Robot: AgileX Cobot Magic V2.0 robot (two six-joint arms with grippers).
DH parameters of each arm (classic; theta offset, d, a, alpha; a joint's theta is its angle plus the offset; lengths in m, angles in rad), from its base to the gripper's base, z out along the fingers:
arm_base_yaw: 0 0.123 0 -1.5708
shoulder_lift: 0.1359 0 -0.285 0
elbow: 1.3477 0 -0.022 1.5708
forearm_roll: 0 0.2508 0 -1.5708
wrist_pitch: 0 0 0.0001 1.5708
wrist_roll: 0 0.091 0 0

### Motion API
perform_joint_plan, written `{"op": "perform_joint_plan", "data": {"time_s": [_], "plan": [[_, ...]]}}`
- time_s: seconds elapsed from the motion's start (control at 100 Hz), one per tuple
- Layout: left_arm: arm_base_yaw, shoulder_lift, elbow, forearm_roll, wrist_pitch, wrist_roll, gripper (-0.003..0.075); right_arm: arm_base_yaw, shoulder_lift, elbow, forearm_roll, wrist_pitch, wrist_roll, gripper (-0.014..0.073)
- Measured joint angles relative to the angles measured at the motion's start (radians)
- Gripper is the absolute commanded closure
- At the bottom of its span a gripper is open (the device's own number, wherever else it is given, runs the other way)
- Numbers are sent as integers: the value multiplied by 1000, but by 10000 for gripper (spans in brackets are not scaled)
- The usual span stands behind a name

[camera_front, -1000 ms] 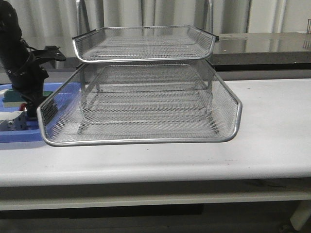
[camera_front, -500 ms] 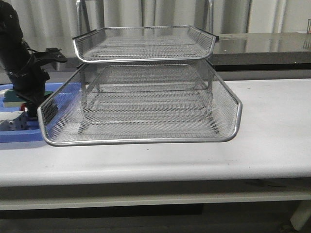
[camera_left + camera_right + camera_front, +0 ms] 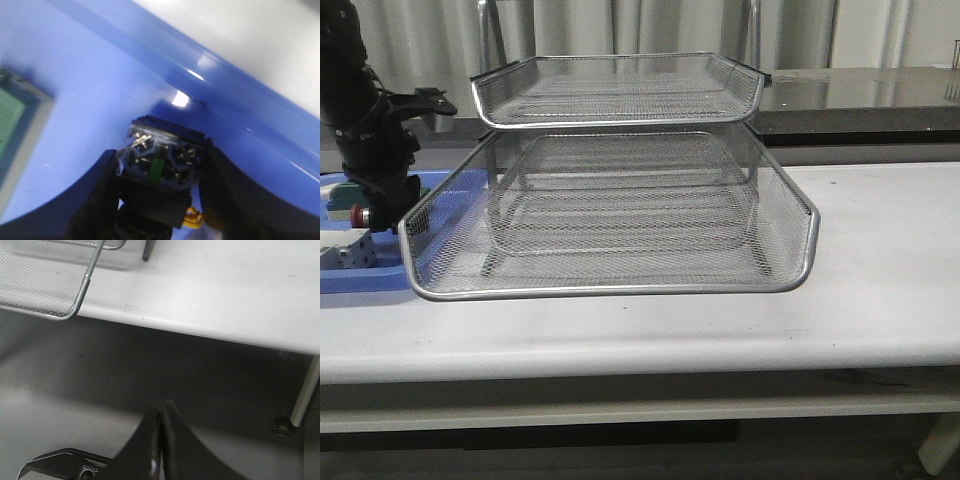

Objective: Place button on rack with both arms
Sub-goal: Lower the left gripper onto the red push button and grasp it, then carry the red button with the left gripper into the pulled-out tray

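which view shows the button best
The left wrist view: the button sits in the lower middle of the frame, its rear block clamped between the left tool's fingers above the blue tray. The front view shows only its small red head. The right wrist view shows none.

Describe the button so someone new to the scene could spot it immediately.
Start at the big silver wire rack mid-table, then look to its left at the flat blue tray. Over it, the left gripper is clamped on the button. Its red head sets it apart from the green block and white-grey block nearby.
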Motion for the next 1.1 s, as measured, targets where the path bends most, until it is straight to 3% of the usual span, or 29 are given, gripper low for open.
{"op": "perform_joint_plan", "data": {"time_s": [0.45,0.86,1.1], "plan": [[0,-70,-211,12,229,-136,716,0,0,0,0,0,0,653],[0,-214,-203,23,243,-397,716,0,0,0,0,0,0,653],[-27,-366,-54,21,246,-425,716,0,0,0,0,0,0,653]]}}
